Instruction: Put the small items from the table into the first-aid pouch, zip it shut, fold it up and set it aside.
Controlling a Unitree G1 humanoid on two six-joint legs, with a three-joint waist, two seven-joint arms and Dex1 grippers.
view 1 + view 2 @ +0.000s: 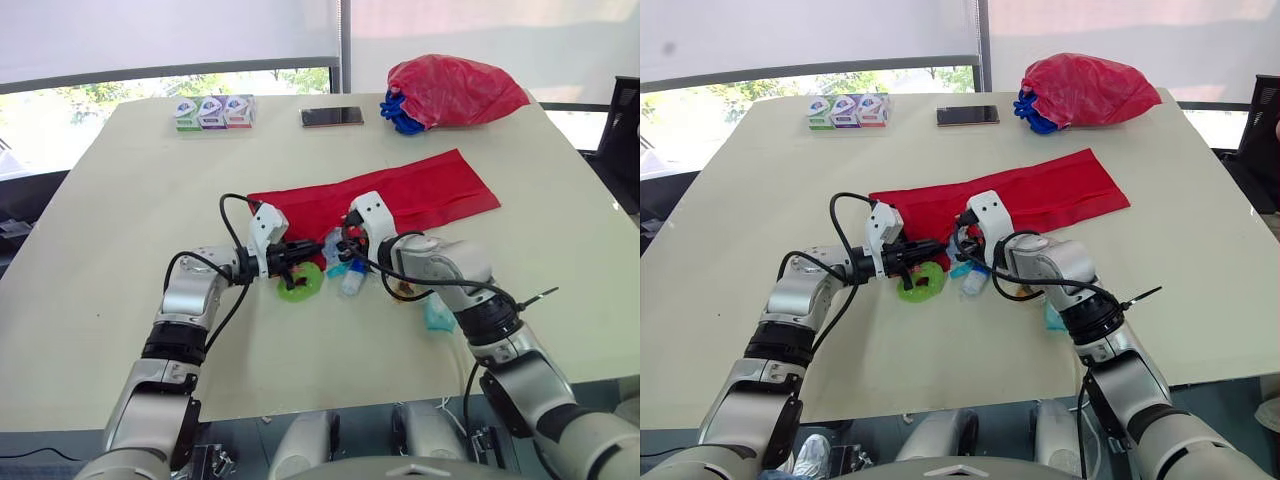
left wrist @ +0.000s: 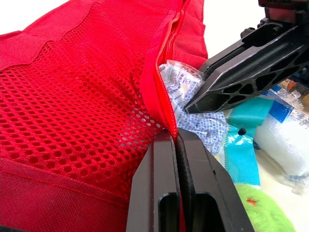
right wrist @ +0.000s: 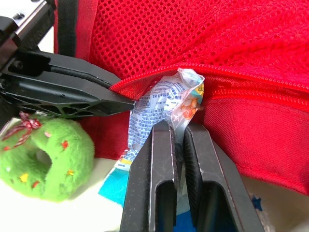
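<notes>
1. The left gripper (image 2: 176, 140) is pinching the zip edge of the red pouch (image 1: 420, 195), closed tight on the fabric; the mesh-lined mouth is gaping open just beside it.
2. The right gripper (image 3: 177, 129) is clamping a white, blue-printed packet (image 3: 161, 104), drawn narrow on its crinkled end; the packet's tip is sitting at the pouch's mouth, between the raised upper edge and the lower zip line.
3. The pouch is lying unfolded across the middle of the table (image 1: 120, 200), running from near-left to far-right; the two grippers are meeting almost tip to tip at its near-left end.
4. A green plush ring (image 1: 300, 284) is lying on the table just beside the left gripper, outside the pouch; a clear-wrapped white item (image 1: 352, 283) is lying next to the ring, below the right gripper; a teal packet (image 1: 438, 316) is resting on the table close to the right forearm.
5. Along the far edge, three small boxes (image 1: 213, 112) are standing in a row; a phone (image 1: 332, 117) is lying flat to their right; a red bag (image 1: 455, 90) is slumping at the far-right corner, with blue gloves (image 1: 398, 110) touching its left side.
</notes>
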